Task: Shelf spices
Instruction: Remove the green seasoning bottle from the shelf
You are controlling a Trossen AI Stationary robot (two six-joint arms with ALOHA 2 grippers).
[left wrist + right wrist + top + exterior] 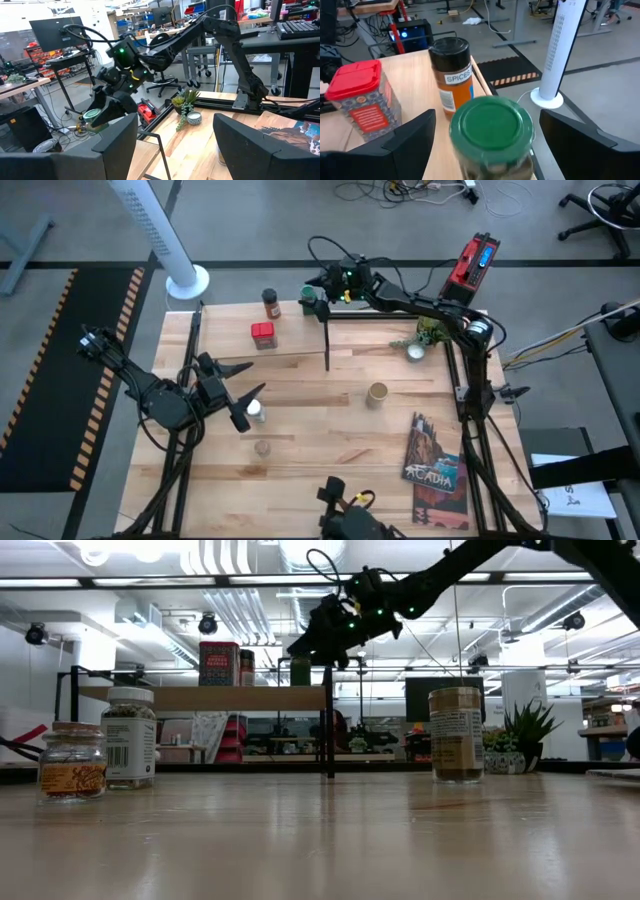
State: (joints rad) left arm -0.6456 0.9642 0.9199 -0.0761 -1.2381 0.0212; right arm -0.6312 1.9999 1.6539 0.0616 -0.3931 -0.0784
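The shelf (225, 345) stands at the table's far left. A red square tin (262, 333) and a dark-capped brown jar (270, 303) stand on it. The green-lidded jar (492, 125) stands upright near the shelf's right end. My right gripper (487, 135) is open, with one finger on either side of the jar and a narrow gap at each. My left gripper (252, 378) is open at mid-left and holds nothing. A white-capped clear jar (255, 412) stands on the table just beside it. The tan canister (377, 394) stands at mid-table.
A small clear jar with an orange label (263, 448) stands nearer the front edge. A green plant in a dark pot (418, 345) is at the far right. The "Acadia" book (435, 460) lies at the near right. A white tower fan (185, 280) stands beyond the far-left corner.
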